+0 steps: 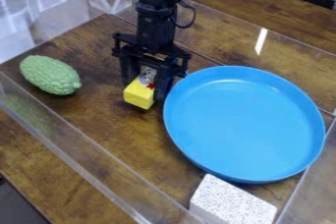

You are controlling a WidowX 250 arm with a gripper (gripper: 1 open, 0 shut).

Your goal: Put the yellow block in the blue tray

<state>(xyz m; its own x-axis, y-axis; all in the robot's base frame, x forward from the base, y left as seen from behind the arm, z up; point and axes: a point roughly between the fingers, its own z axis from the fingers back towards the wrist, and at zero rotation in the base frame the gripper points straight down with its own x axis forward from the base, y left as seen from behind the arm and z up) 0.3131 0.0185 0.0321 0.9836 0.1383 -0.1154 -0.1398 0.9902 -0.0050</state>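
Right now the step in hand looks like the carry: the pincer (147,79) points straight down and its jaws are closed on the block (140,92), one finger on each side of its upper end, where the white-and-red label shows between them. The yellow bar hangs just below the fingers, at the tray's (245,169) left rim but still outside it, over bare wood. Whether its lower edge is clear of the worktop (92,130) or still brushing it cannot be told from this angle. By my reading the grasp is made and the placing is all that remains. The next move calls for enough lift to clear the raised blue rim, then a short travel to the right in the picture, over the rim and toward the dish's middle, then a descent and a release. The rim is the thing to watch: with the block this low and this near, a sideways move without lift could knock the bar against the rim or push the tray along. The green oval (50,75) at the left and the white foam (231,200) at the bottom edge sit well apart from this path and should not interfere.
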